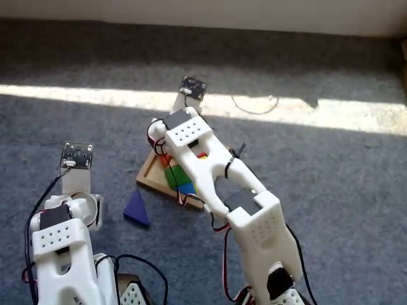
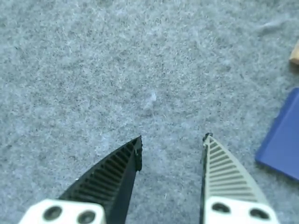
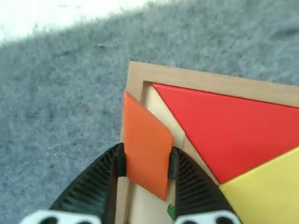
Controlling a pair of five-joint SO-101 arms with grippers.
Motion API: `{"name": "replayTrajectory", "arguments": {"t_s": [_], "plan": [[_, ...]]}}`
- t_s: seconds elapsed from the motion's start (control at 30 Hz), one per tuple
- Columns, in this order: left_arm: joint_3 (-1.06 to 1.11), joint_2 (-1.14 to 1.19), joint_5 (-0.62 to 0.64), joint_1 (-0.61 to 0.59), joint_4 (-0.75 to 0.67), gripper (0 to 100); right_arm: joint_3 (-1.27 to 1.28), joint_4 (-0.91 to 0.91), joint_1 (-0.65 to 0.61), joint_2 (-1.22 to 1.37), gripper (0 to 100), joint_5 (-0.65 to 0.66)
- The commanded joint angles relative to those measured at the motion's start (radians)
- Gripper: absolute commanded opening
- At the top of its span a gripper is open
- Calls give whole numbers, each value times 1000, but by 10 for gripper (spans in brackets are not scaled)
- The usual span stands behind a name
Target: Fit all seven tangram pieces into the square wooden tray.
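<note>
1. Over a corner of the tray [image 3: 196, 77], right gripper [image 3: 145, 156] is clamping the orange piece [image 3: 147, 140] (tilted), its long axis running along the empty gap [image 3: 154, 105] beside the red triangle [image 3: 233, 126].
2. Left gripper [image 2: 172, 140] is hanging open, blue triangle [image 2: 282, 140] just right of it.

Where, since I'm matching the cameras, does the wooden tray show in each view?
High view: wooden tray at the centre, under the right arm.
Left wrist view: likely the tan corner beyond the blue piece.
Right wrist view: its frame around the red piece, below the right gripper holding the orange piece.
Shared landmark: the blue piece beside the tray.
</note>
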Motion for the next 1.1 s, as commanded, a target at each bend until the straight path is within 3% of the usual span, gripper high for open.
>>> {"name": "replayTrajectory", "arguments": {"t_s": [0.0,0.1,1.07], "plan": [[-7,-19,5,-4,-14,216,-45,13,25,-19,103,-3],[-7,-19,5,-4,-14,216,-47,45,22,-21,142,-2],[-7,-19,5,-4,-14,216,-48,73,5,-105,152,35]]}}
